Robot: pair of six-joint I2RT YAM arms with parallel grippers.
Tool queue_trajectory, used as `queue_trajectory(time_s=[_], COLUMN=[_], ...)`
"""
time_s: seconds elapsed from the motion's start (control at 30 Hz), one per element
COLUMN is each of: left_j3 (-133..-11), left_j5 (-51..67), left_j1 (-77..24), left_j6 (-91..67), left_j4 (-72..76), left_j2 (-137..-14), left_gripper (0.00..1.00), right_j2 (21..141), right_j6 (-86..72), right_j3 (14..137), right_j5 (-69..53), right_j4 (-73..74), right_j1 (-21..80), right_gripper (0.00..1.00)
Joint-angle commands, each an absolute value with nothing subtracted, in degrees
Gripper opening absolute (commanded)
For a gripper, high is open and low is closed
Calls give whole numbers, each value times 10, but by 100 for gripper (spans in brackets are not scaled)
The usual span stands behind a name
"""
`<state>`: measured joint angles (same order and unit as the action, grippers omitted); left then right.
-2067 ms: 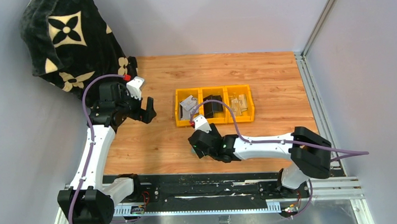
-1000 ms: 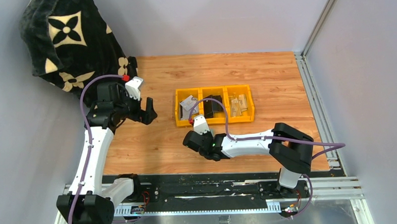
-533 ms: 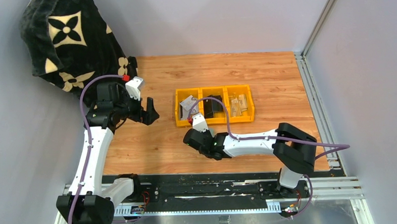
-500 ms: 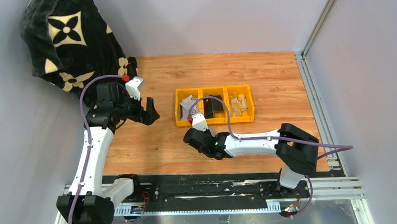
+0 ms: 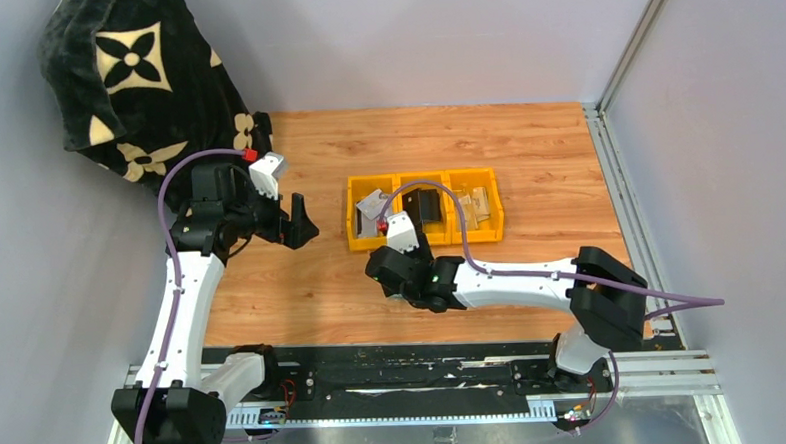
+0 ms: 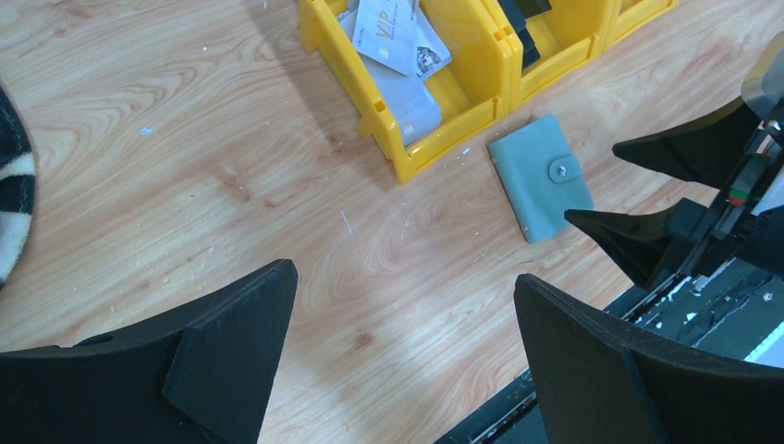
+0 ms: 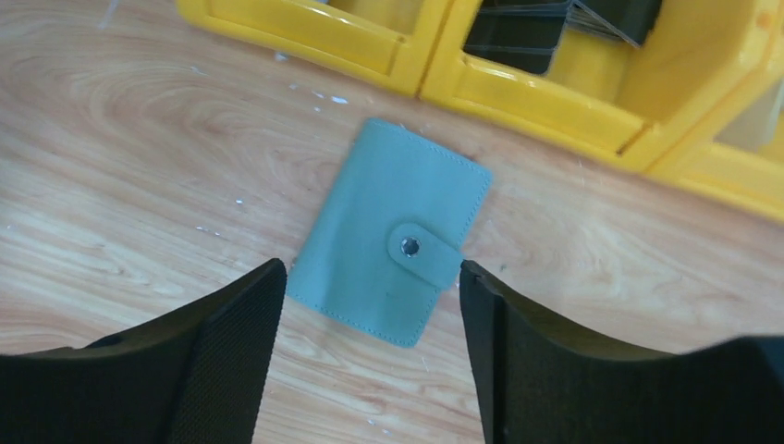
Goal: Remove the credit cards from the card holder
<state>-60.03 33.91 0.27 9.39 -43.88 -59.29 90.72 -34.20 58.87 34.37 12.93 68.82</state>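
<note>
The right fingers (image 7: 222, 342) stand apart, the closed card holder (image 7: 388, 242) lying flat on the bench (image 7: 120, 166) just ahead between them; the left fingers (image 6: 592, 370) gape wide.

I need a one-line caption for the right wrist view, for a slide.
Open right gripper above the closed card holder, lying flat on the table beside yellow bins.

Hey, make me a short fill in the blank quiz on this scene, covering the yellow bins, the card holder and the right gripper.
1. The yellow bin row has ____ compartments.
2. The black wallet sits in the ____ compartment.
3. The right gripper hovers over the folded card holder with its jaws ____, holding nothing.

Missing words: three; middle; open
</note>
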Motion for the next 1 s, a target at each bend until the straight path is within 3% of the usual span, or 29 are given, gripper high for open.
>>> queue_trajectory(time_s=[0.0, 0.13, 0.47, 0.83, 0.97], left_j3=[-614, -615, -617, -627, -626], left_j5=[354, 353, 352, 346, 340], left_j1=[6, 6, 6, 6, 6], left_j6=[86, 89, 95, 89, 92], left_j4=[-447, -448, -455, -459, -457], left_j2=[-584, -579, -571, -573, -573], left_gripper=[100, 100, 100, 100, 100], right_j2=[926, 948, 977, 997, 1003], right_j6=[-409, -435, -465, -507, -523], right_j3=[589, 589, 575, 556, 539], right_j5=[392, 366, 341, 300, 295], right_j4=[199, 201, 192, 203, 192], right_j1=[682, 665, 627, 625, 625], right_gripper=[74, 73, 52, 53, 59])
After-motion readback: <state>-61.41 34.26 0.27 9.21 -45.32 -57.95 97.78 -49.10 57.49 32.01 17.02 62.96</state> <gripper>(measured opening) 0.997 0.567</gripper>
